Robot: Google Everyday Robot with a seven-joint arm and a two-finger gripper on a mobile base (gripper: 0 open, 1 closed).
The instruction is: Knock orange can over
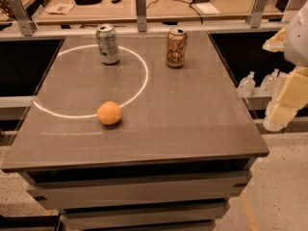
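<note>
Orange can: upright, far right, awaiting knock. Gripper: beyond right edge of table, unengaged; fully open.

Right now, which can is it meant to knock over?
Beside the grey table, on its right, hangs the gripper. At the table's far edge, right of the white ring, stands the orange can: gold-orange with pale swirls, unlike the silver-green can and the round fruit.
</note>
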